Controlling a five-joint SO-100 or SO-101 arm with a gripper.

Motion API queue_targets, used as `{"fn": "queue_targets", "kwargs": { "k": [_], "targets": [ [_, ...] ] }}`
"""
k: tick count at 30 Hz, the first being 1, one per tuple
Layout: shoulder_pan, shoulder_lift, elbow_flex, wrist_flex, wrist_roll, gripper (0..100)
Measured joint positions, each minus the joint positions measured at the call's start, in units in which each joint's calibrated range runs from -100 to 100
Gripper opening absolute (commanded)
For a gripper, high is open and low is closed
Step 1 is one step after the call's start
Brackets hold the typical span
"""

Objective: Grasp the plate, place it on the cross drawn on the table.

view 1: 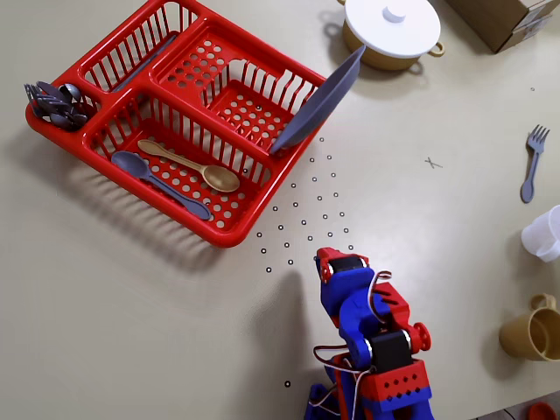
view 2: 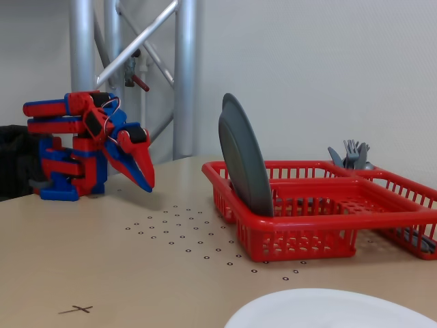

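Observation:
A grey plate (view 1: 319, 103) stands on edge, leaning in the right end of a red dish rack (view 1: 232, 229); it also shows in the fixed view (view 2: 242, 160), upright in the rack's (view 2: 300, 236) near corner. A small pencilled cross (view 1: 432, 163) is on the bare table to the right of the rack, and at the front left in the fixed view (view 2: 76, 309). My red and blue gripper (view 2: 145, 179) hangs folded near the arm's base, pointing down, fingers together and empty, well away from the plate. From above (view 1: 335, 265) the arm hides its tips.
The rack holds a gold spoon (view 1: 188, 166), a grey spoon (view 1: 157, 182) and a cutlery cluster (view 1: 52, 103). A white-lidded pot (view 1: 391, 31), a box (view 1: 512, 17), a grey fork (view 1: 531, 162), a white cup (view 1: 547, 234) and a yellow mug (view 1: 534, 332) stand around. Printed dots (view 1: 306, 210) mark the table.

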Motion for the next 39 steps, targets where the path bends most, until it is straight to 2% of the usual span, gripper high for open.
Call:
{"fn": "queue_targets", "kwargs": {
  "k": [2,7,13,22,24,27,35,39],
  "targets": [
    [-0.2,0.0,0.0,0.0,1.1,3],
    [-4.7,0.1,0.0,0.0,5.8,17],
    [-7.9,14.1,-10.4,0.0,11.1,24],
    [-10.7,43.8,-46.9,-9.3,21.2,25],
    [-10.6,47.4,-51.0,-11.6,25.1,21],
    [-11.0,51.2,-51.4,-18.8,31.8,22],
    [-7.9,53.8,-56.0,-16.8,32.5,39],
    [-5.3,53.7,-55.9,-15.7,32.5,35]
  ]
}}
